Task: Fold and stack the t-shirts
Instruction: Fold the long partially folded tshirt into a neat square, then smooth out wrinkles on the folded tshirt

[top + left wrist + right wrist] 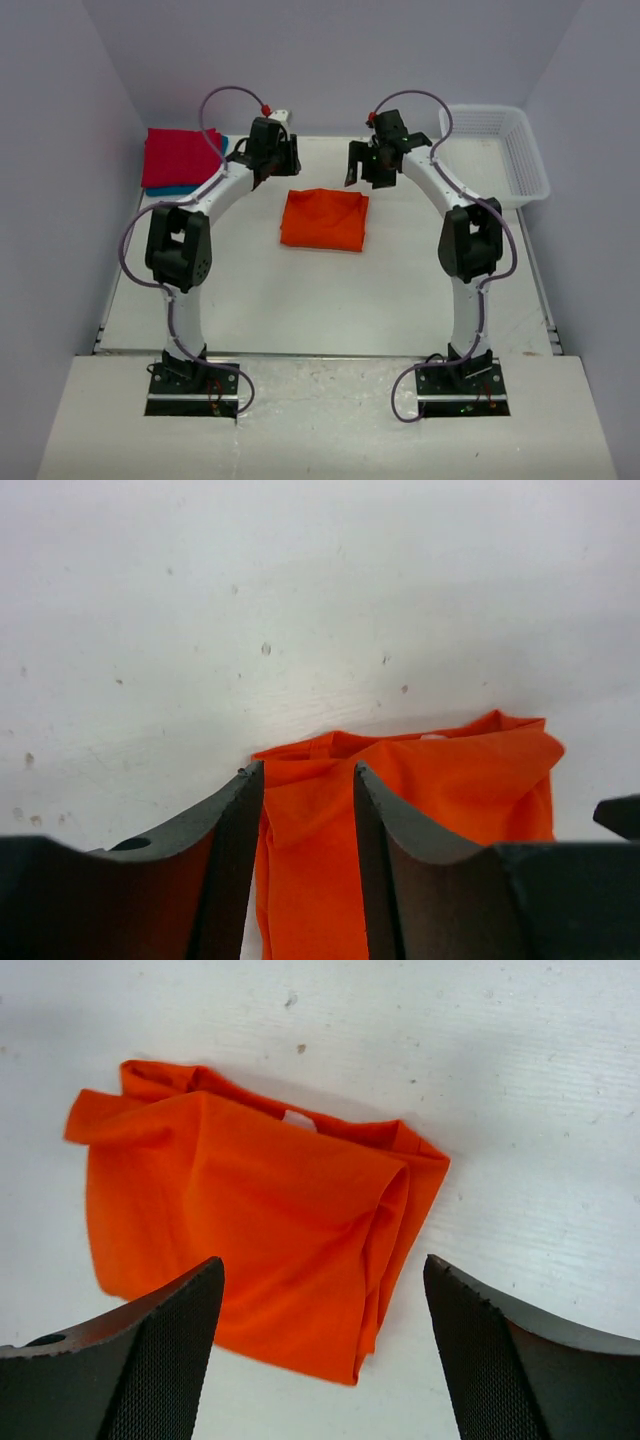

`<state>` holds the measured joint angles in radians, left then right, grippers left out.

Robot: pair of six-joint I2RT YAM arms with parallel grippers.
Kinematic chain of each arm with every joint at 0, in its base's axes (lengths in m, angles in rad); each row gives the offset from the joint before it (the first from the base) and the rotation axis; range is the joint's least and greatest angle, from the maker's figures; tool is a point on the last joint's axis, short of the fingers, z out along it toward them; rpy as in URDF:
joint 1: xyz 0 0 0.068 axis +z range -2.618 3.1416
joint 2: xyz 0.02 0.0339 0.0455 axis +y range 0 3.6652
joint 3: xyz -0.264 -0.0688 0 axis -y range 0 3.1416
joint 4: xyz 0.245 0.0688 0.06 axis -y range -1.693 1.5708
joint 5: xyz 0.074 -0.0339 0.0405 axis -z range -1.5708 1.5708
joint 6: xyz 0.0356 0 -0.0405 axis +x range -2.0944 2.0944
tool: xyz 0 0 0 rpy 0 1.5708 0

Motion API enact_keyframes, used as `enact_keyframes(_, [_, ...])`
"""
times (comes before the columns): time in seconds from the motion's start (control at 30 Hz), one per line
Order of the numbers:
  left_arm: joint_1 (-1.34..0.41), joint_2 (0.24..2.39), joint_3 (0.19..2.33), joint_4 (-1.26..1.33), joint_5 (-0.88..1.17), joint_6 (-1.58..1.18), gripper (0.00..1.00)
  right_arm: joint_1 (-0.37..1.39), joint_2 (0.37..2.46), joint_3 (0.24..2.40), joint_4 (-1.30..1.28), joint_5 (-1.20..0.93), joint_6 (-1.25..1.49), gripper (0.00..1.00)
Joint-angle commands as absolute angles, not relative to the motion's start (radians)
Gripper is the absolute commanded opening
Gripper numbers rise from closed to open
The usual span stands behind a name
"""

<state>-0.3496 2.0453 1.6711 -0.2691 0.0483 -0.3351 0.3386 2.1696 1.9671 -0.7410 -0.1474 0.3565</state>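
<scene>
Orange t-shirt (323, 220) lies folded in the middle of the desk (300, 300), apart from the red t-shirt (180, 155) stacked on the blue t-shirt (175, 189) at upper left. Folding looks done; I judge only stacking the orange one remains. Left fingers (225, 860) stand apart, right fingers (160, 1360) wider, neither holding cloth. Only the overhead view shows the stack and basket (533, 150); the right wrist view shows rumpled, layered edges.

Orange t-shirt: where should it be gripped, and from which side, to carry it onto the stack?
Probably the bunched right edge of the orange t-shirt, from above with the open right gripper. The folds stack there, so one pinch should catch every layer; the flat middle would give only the top layer.
</scene>
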Motion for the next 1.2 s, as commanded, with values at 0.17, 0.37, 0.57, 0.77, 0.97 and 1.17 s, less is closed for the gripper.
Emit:
enact_keyframes(0.17, [-0.356,1.825,1.568,-0.224,0.093,-0.317,0.42,0.370,1.922,1.760,-0.689,-0.230,0.347,0.20])
enact_keyframes(0.37, [-0.376,1.897,1.506,-0.198,0.201,-0.376,0.00,0.368,1.991,1.741,-0.673,-0.365,0.370,0.00])
enact_keyframes(0.57, [-0.385,1.974,1.500,-0.156,0.238,-0.391,0.00,0.380,2.095,1.770,-0.686,-0.368,0.388,0.00])
enact_keyframes(0.77, [-0.385,2.085,1.578,-0.189,0.195,-0.370,0.00,0.400,2.134,1.746,-0.696,-0.345,0.416,0.00])
enact_keyframes(0.97, [-0.377,2.206,1.718,-0.241,0.166,-0.345,0.00,0.423,2.131,1.683,-0.718,-0.302,0.452,0.00])
enact_keyframes(1.17, [-0.353,2.339,1.916,-0.301,0.178,-0.327,0.00,0.425,2.089,1.603,-0.724,-0.269,0.482,0.00])
